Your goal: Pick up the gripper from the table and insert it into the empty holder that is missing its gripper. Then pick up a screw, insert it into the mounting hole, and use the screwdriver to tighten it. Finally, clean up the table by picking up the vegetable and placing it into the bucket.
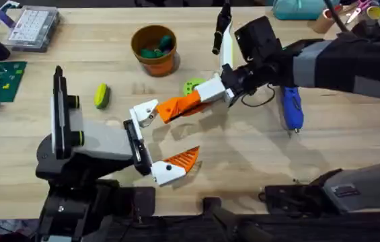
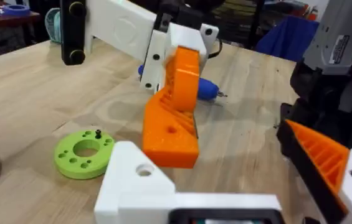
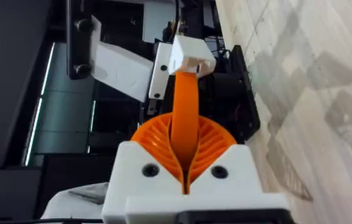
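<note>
Spanning the frame, the counter (image 1: 257,161) carries the bucket (image 1: 154,48) at 11 o'clock. The right hand (image 1: 196,101) clamps the gripper (image 1: 176,106) against the holder (image 1: 144,111) mid-counter; the left hand (image 1: 155,141) gapes, empty. Screwdriver (image 1: 290,107) at 3 o'clock, green disc (image 1: 191,86) behind, vegetable (image 1: 101,95) at 9.

Black-grey arms, white pincers (image 1: 203,91), orange ribbed pads (image 3: 210,146)

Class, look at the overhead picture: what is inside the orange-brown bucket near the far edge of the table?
Inside the bucket lie teal-green pieces near its right side, above an orange-brown interior. The rim hides the bucket's bottom, so what else lies deeper cannot be told.
</note>
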Robot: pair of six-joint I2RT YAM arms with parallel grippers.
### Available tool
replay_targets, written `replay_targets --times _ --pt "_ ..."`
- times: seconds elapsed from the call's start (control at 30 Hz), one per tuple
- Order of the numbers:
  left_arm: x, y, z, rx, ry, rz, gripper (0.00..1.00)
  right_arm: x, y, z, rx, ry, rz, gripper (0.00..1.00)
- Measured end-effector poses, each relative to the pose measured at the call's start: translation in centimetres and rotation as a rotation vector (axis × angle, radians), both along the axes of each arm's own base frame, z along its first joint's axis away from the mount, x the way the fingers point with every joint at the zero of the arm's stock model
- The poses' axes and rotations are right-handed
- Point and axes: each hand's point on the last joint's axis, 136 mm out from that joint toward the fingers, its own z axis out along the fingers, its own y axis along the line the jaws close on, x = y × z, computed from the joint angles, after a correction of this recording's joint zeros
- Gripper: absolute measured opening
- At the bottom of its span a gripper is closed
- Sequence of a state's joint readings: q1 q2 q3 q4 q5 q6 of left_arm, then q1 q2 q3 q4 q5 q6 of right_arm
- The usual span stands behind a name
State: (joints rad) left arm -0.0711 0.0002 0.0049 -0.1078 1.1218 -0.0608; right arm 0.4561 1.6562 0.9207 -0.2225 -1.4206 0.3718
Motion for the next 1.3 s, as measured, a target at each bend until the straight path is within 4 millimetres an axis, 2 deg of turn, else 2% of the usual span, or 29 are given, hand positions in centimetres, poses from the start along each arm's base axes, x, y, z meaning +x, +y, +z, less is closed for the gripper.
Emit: replay_targets --times 1.3 --pt "0.0 0.0 0.0 0.0 0.0 0.0 0.99 -0.07 0.22 -0.31 -0.024 0.011 -0.004 0.009"
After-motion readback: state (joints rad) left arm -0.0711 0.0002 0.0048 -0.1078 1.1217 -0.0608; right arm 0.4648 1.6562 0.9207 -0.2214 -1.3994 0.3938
